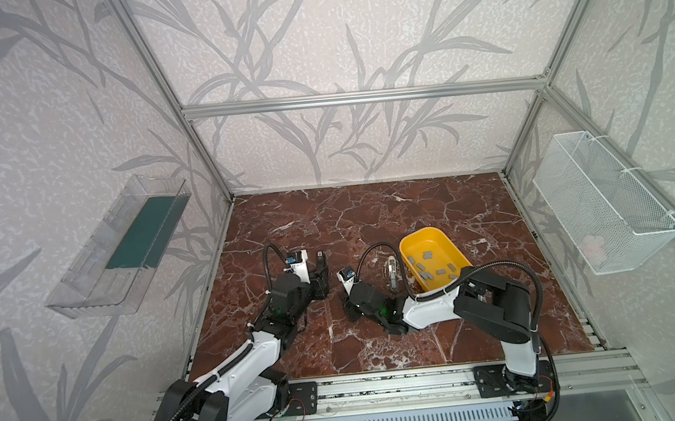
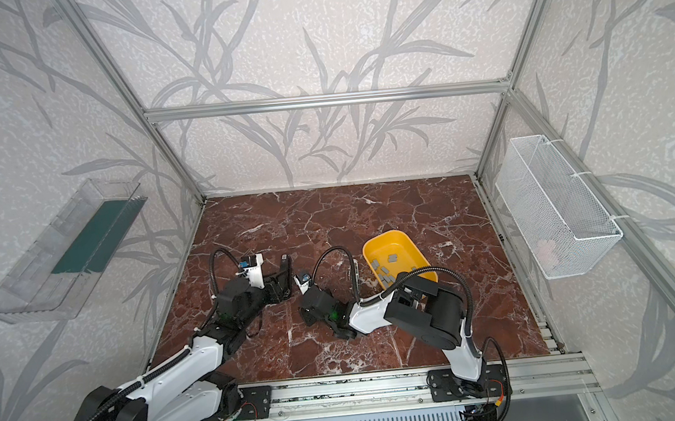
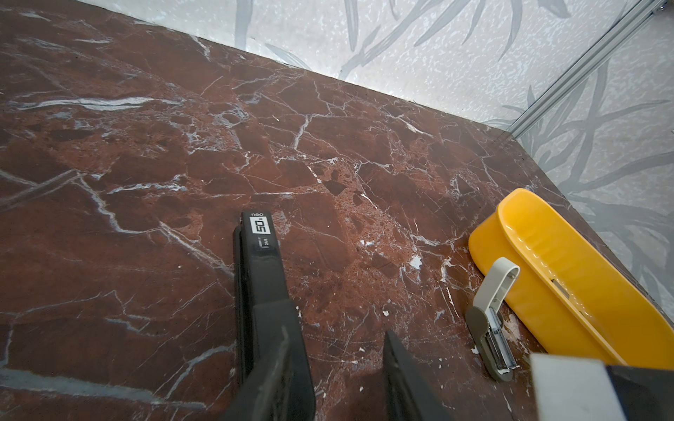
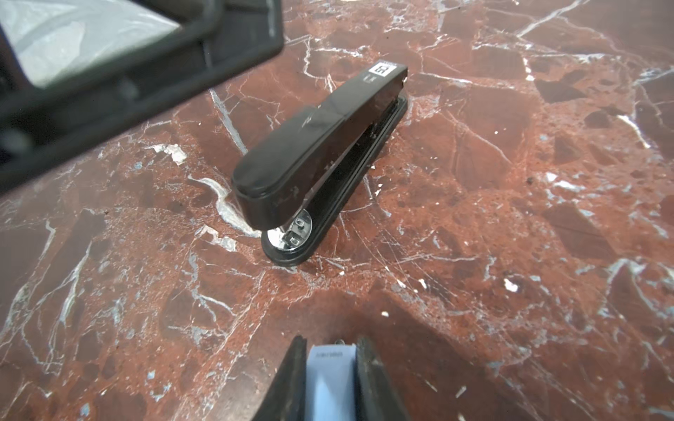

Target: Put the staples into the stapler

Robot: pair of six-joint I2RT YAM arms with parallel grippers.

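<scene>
We judge loading not begun: the black stapler (image 4: 321, 145) lies closed on the bench (image 4: 510, 218). The right hand (image 4: 330, 342) has a small light-blue stapler between its fingers; the left hand (image 3: 337, 331) stands apart, empty; staples (image 1: 428, 270) lie in the yellow tray (image 1: 407, 241).

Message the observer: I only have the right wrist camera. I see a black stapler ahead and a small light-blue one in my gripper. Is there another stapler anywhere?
Observer: Yes, a small beige stapler lies opened beside the yellow tray.
Operator: Any staples left in that tray?
Observer: Yes, several grey staples lie loose on its floor.
Operator: And the left gripper?
Observer: The left gripper is right beside the black stapler, jaws apart with nothing between them.
</scene>
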